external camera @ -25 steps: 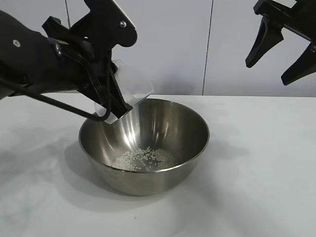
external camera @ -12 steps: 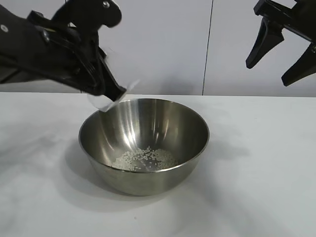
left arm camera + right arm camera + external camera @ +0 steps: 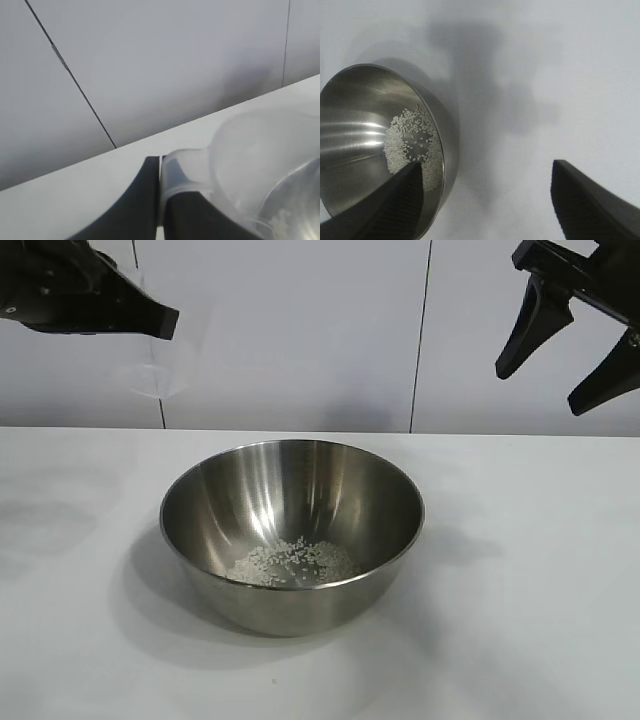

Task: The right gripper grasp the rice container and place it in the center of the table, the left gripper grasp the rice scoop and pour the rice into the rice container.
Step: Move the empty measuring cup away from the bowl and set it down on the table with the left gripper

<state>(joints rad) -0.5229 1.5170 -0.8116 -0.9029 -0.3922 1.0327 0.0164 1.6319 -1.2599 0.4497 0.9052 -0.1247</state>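
Sitting mid-table, the rice container [image 3: 292, 535] holds a small heap of rice [image 3: 290, 563] at its bottom.
High at far left, the left gripper [image 3: 161, 175] pinches the rice scoop [image 3: 235, 165] by its handle; the right gripper [image 3: 572, 350] hangs high at far right, fingers spread wide, gripping nothing, above the table [image 3: 520, 570].

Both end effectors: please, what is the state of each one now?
Left end effector: closed, holding the rice scoop by its handle, up at the left.
Right end effector: open, holding nothing, up at the right.
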